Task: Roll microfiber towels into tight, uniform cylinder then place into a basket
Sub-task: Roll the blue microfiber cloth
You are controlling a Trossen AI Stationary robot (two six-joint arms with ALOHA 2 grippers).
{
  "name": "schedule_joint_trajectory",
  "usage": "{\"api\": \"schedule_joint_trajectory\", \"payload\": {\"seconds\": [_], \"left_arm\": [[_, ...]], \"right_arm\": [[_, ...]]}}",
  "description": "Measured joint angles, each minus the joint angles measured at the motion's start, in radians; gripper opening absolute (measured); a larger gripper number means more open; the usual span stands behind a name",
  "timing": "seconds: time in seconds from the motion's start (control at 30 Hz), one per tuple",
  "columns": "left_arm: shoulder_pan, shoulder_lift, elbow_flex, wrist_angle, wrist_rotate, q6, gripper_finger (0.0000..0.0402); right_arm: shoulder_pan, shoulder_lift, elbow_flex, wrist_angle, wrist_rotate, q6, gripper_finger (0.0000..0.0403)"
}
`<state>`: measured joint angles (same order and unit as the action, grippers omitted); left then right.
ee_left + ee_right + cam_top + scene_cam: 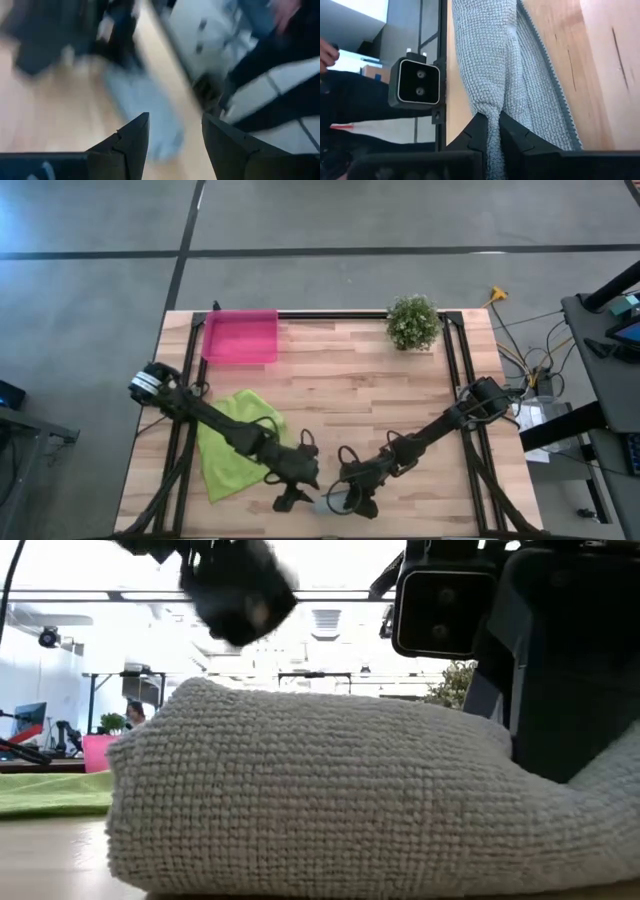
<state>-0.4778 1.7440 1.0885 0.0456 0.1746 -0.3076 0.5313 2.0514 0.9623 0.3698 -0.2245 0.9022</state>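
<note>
Towels are counted as two: one lime green towel (pixel 235 442) and one grey towel (pixel 320 795). One pink basket (pixel 240 336) is seen at the upper left of the desk (pixel 350 390) in the high view, and one small potted plant (pixel 412 322) at the upper right. Two dark arms are present.

The green towel is spread loosely and unrolled at the lower left of the desk, partly under the left arm, with its long axis running from lower left toward upper right of the high frame. The grey towel is bunched into a thick roll at the bottom centre of the high view, at the near desk edge; only a small pale patch of it is shown there between the arms. In the low view it fills most of the frame, its long axis lying across the picture, with one blunt end at the left and the other end narrowing under the right arm's hardware at the right.

The right gripper (pixel 492 132) is clamped on a pinched fold of the grey towel, its fingers (pixel 517 137) close together around the cloth. The left gripper (pixel 175 135) is held above the grey towel with its fingers apart and nothing between them; that view is blurred.
</note>
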Motion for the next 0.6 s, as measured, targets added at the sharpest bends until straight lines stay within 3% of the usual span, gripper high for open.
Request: {"api": "schedule_joint_trajectory", "payload": {"seconds": [0.33,0.5,0.6], "left_arm": [[-0.076,0.054,0.008,0.079,-0.192,0.216,0.0166],[-0.095,0.079,0.003,0.092,-0.208,0.394,0.0167],[-0.103,0.11,0.001,0.102,-0.208,0.422,0.0167]], "right_arm": [[-0.032,0.0,-0.008,0.047,-0.002,0.078,0.0027],[-0.042,0.0,-0.011,0.067,-0.015,0.155,0.0028],[-0.042,0.0,-0.013,0.071,-0.015,0.168,0.0028]]}}
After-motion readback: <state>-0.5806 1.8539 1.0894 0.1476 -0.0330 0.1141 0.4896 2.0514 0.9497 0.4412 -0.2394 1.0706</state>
